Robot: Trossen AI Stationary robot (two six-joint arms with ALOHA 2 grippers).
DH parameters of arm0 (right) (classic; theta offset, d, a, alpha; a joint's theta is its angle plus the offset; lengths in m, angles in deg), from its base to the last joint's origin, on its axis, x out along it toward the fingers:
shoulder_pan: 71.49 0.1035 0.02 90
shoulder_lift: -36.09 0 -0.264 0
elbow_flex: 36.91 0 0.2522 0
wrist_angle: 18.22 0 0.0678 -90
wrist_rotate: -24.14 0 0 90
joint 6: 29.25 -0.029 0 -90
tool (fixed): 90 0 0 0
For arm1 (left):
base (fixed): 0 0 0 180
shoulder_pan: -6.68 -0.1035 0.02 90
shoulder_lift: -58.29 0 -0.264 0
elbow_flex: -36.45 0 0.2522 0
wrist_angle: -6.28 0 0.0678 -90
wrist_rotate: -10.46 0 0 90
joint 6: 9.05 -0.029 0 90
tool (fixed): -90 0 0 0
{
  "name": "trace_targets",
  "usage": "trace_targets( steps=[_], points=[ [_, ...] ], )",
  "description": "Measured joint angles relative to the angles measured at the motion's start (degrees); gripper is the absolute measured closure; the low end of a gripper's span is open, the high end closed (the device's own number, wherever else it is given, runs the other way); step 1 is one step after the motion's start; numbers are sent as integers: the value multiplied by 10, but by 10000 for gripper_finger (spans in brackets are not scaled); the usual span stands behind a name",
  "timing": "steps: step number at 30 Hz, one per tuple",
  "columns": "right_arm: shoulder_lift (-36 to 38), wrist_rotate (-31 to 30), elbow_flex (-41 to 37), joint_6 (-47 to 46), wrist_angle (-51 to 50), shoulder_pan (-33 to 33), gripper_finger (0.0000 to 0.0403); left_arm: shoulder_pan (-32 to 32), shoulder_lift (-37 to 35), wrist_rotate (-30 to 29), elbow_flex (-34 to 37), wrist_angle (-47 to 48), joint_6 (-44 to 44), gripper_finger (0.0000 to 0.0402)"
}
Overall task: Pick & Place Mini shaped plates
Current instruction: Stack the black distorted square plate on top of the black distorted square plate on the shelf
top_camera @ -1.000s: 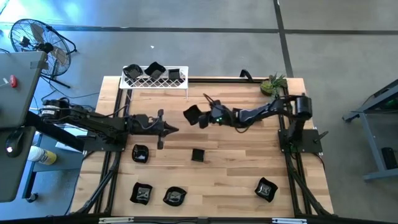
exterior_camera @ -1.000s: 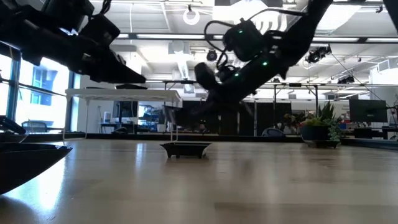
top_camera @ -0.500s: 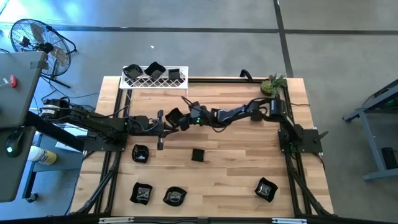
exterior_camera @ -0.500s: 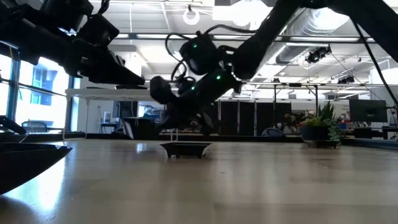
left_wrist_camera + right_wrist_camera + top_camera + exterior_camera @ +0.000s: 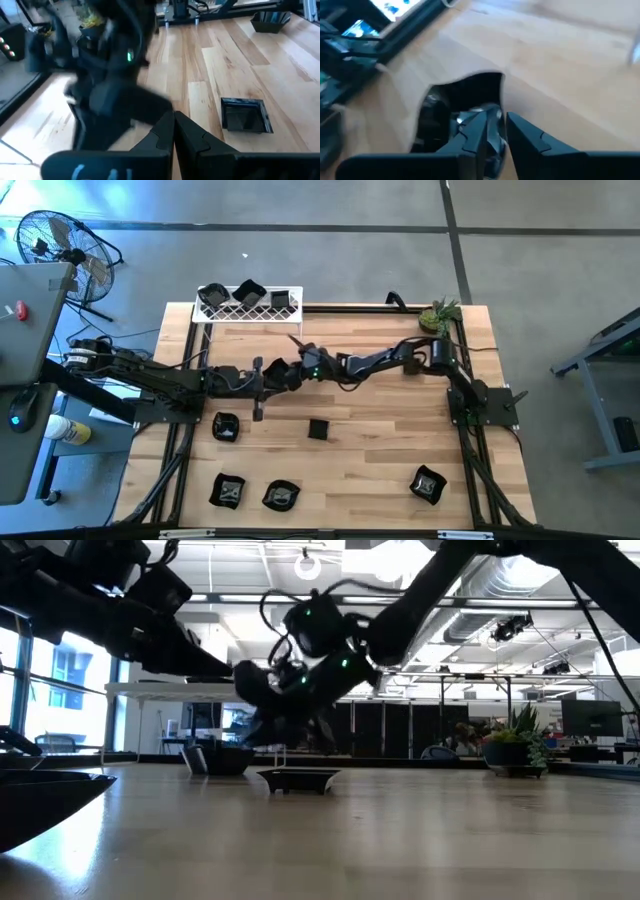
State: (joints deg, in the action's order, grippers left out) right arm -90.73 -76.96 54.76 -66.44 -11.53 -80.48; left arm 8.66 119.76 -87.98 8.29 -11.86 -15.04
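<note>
My right gripper [image 5: 290,371] [image 5: 496,120] reaches across to the table's middle left, its fingers a little apart. Just ahead of and below it, a small black plate [image 5: 277,374] [image 5: 215,760] lies on the wood, apart from the fingers in the low view. My left gripper [image 5: 270,387] [image 5: 174,124] is shut on nothing well above that plate. Another square plate [image 5: 318,429] [image 5: 245,115] rests flat at mid-table.
A white wire rack [image 5: 250,308] at the far left carries three black plates. More plates lie at the near left [image 5: 226,426] [image 5: 228,491] [image 5: 281,496] and near right [image 5: 428,484]. A potted plant [image 5: 437,315] stands at the far right corner.
My right gripper has carried the black plate toward the table's left, sinking slightly, to well below my left gripper. It has then let the plate go. The plate now lies on the table below its fingers.
</note>
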Motion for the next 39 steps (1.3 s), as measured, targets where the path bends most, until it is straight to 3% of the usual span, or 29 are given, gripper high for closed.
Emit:
trace_targets(
  steps=[3, 6, 9, 13, 18, 20, 24, 32, 39],
  points=[
    [39, 6, -1, 79, -40, -4, 335, 0, -5, -10, 0, 16, 33, 399],
    [86, -2, -35, 138, -48, -10, 364, -1, -17, -32, -15, 79, 85, 399],
    [131, -9, -108, 161, 4, -20, 396, -1, -26, -59, -43, 177, 135, 399],
    [199, -8, -219, 179, 78, -24, 389, -2, -28, -81, -91, 299, 231, 399],
    [290, -29, -326, 215, 92, -20, 394, -5, -15, -74, -149, 428, 417, 399],
    [325, -44, -362, 238, 105, -17, 400, -5, -8, -71, -172, 479, 451, 399],
    [383, -58, -423, 271, 139, -17, 398, -5, 21, -59, -226, 566, 397, 399],
    [467, -49, -513, 312, 207, -17, 399, -14, 116, -61, -318, 665, 121, 399],
    [522, -50, -543, 313, 215, -19, 397, -57, 185, -44, -351, 700, -5, 378]
  ],
)
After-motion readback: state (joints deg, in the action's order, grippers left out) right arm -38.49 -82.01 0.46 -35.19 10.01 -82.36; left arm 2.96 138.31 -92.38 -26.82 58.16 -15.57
